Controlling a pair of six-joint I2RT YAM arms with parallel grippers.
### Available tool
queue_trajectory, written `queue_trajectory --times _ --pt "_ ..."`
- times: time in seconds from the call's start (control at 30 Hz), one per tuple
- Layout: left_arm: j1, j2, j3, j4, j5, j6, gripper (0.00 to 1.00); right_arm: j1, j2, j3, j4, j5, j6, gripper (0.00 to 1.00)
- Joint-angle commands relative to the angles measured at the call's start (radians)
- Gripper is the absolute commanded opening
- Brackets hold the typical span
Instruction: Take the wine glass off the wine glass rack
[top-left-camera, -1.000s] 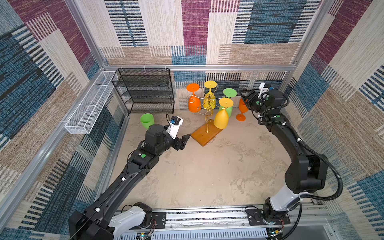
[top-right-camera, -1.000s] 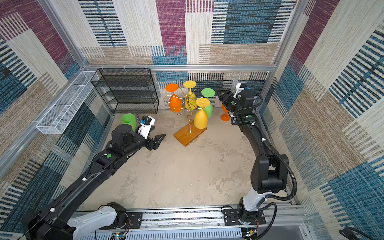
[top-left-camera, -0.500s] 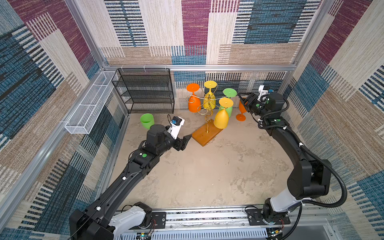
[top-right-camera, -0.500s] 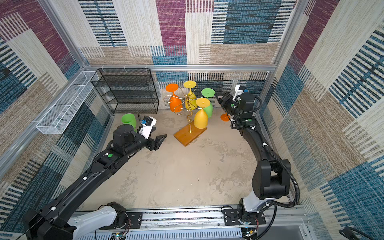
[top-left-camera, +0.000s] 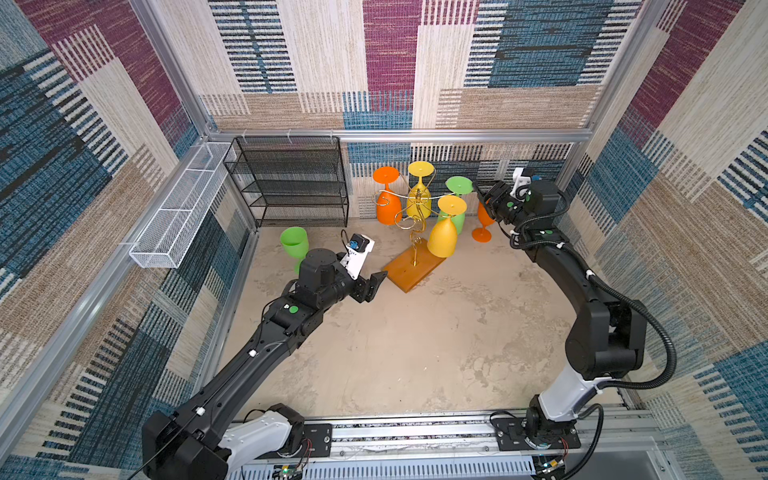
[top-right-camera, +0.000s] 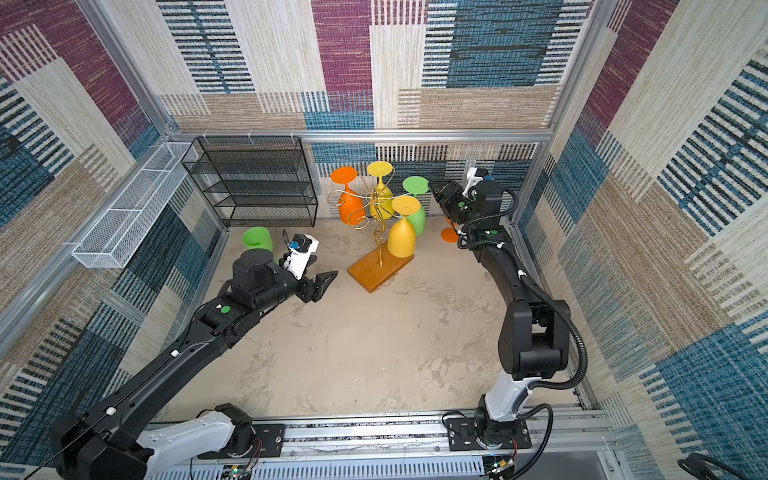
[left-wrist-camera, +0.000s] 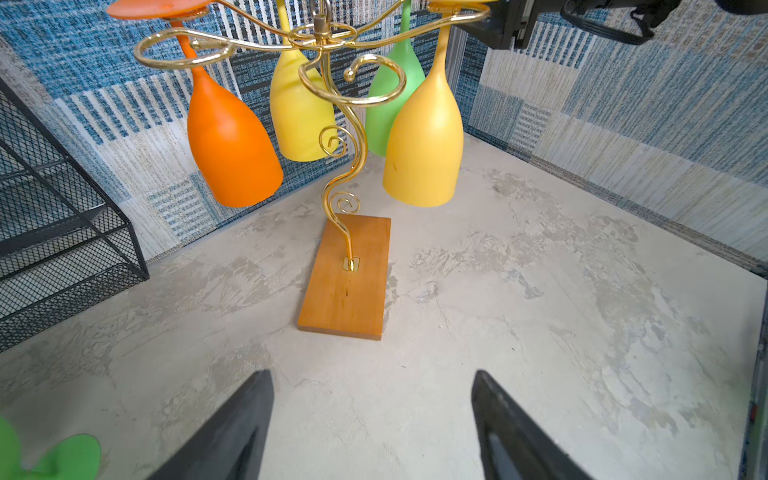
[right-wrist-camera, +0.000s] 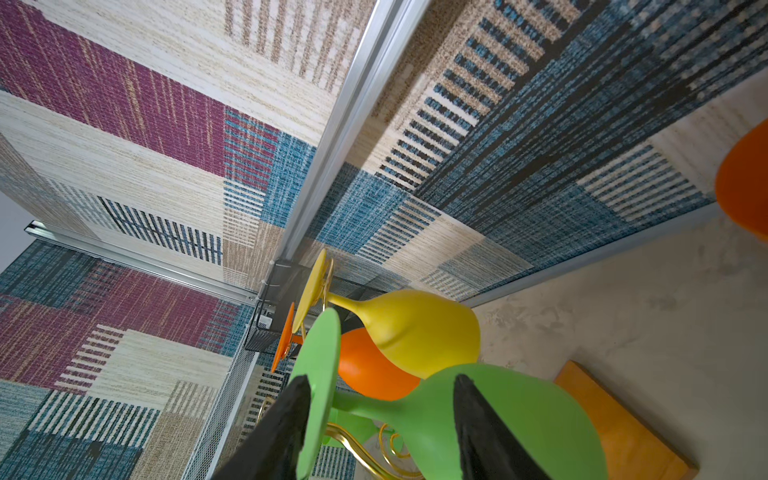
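Right gripper (top-right-camera: 437, 192) beside green wine glass (top-right-camera: 415, 185) on rack (top-right-camera: 374, 272)

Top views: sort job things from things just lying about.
Job: wine glass rack, hanging green wine glass, right gripper straddling its stem.
Lying about: black mesh shelf, white wire tray, standing green glass, standing orange glass.

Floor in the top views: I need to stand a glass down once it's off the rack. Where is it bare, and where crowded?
Bare: the wide floor bordered by the wine glass rack, left arm, right arm and front rail. Crowded: the back, with hanging glasses, black mesh shelf, and a green glass and orange glass standing on the floor.
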Motion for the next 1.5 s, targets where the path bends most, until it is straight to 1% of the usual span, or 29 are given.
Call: queue_trajectory --times 0.0,0.1,0.3,0.37,0.47,0.57,0.63,0.7,0.93,1.13,1.37,1.47 --pt "-0.007 -0.003 0.009 0.020 -0.007 0.022 0.77 0.002 0.017 0.029 0.051 0.004 0.009 0.58" --pt "-0.011 -0.013 0.006 0.020 -0.019 0.029 0.77 0.006 0.037 0.050 0.052 0.000 0.014 0.57" --pt "-0.019 -0.012 0.010 0.016 -0.023 0.033 0.77 0.035 0.069 0.094 0.051 0.008 0.019 0.52" --pt "-0.020 -0.011 0.011 0.010 -0.025 0.033 0.77 0.046 0.079 0.110 0.046 0.009 0.017 0.48" --pt "-0.024 -0.014 0.014 0.004 -0.034 0.037 0.77 0.058 0.083 0.116 0.045 0.021 0.014 0.40" --pt "-0.026 -0.018 0.014 0.004 -0.039 0.039 0.77 0.060 0.081 0.116 0.038 0.035 0.008 0.38" --pt "-0.028 -0.016 0.013 0.004 -0.040 0.039 0.77 0.060 0.080 0.145 0.033 0.040 0.004 0.38" --pt "-0.028 -0.015 0.014 0.004 -0.040 0.039 0.77 0.060 0.075 0.144 0.031 0.048 0.000 0.31" --pt "-0.029 -0.008 0.015 0.002 -0.043 0.039 0.77 0.060 0.051 0.128 0.034 0.073 -0.009 0.28" --pt "-0.029 -0.005 0.016 0.001 -0.044 0.039 0.77 0.061 0.046 0.126 0.039 0.073 -0.007 0.17" --pt "-0.030 0.001 0.018 0.001 -0.046 0.038 0.76 0.062 0.039 0.125 0.029 0.070 -0.017 0.13" --pt "-0.030 0.002 0.018 0.001 -0.046 0.037 0.76 0.062 0.032 0.097 0.028 0.071 -0.020 0.12"
